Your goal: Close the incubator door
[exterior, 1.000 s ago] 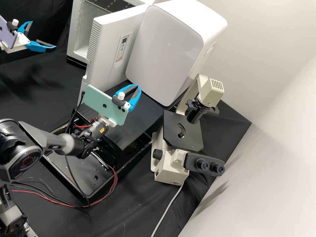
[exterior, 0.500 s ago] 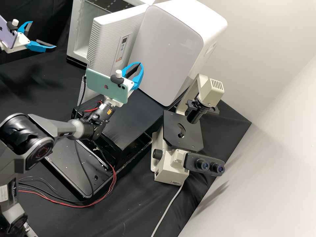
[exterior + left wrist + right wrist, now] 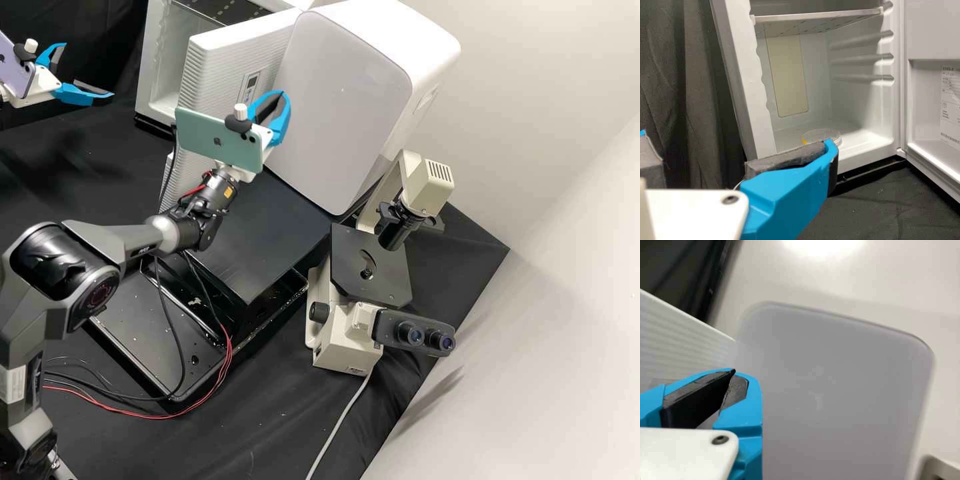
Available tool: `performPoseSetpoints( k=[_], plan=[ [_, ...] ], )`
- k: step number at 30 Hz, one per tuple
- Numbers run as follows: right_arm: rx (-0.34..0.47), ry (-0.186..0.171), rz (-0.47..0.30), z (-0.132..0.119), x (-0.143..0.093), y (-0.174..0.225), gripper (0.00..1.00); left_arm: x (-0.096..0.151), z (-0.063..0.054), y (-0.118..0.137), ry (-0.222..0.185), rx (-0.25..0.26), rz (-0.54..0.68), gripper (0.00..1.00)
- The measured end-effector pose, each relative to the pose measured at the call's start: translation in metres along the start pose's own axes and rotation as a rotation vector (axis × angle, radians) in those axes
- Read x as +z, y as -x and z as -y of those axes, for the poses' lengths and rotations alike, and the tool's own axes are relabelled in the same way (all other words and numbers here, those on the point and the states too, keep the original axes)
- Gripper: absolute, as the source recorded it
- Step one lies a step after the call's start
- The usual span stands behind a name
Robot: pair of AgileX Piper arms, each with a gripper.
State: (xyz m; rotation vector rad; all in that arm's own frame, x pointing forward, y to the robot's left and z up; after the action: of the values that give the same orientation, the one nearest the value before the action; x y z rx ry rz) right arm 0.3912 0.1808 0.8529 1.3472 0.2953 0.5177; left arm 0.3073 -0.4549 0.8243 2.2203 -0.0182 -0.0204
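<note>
- Door [image 3: 230,53] wide open, its outer face beside the right gripper [image 3: 283,94]; closing not done.
- Right fingers clenched tip to tip on nothing, near door and white box [image 3: 340,87].
- Left gripper [image 3: 89,69] spread, empty, out in front of incubator [image 3: 160,73]; dish [image 3: 821,135] inside, beyond its fingers.
- Left to do, by my read: push outer face, swing door home, check it seats.

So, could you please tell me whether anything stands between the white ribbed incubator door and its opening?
Nothing visible stands between the door and the open white incubator; the clear round dish lies inside. The open blue-fingered left end effector hovers out front, perhaps within the swing.
</note>
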Motion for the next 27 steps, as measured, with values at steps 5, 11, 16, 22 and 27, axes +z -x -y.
performPoseSetpoints(
  k=[5,11,16,22,27],
  plan=[
    [-0.044,0.017,-0.081,0.006,-0.027,-0.012,0.00,0.000,0.000,0.000,0.000,0.000,0.000,1.00],
    [-0.085,-0.045,-0.142,0.006,-0.043,-0.027,0.00,0.000,0.000,0.000,0.000,0.000,0.000,1.00],
    [-0.153,-0.094,-0.183,0.013,-0.048,-0.040,0.00,0.000,0.000,0.000,0.000,0.000,0.000,1.00],
    [-0.244,-0.120,-0.193,0.027,-0.050,-0.054,0.00,0.000,0.000,0.000,0.000,0.000,0.000,1.00],
    [-0.270,-0.160,-0.204,0.029,-0.051,-0.070,0.00,0.000,0.000,0.000,0.000,0.000,0.000,1.00]
  ],
)
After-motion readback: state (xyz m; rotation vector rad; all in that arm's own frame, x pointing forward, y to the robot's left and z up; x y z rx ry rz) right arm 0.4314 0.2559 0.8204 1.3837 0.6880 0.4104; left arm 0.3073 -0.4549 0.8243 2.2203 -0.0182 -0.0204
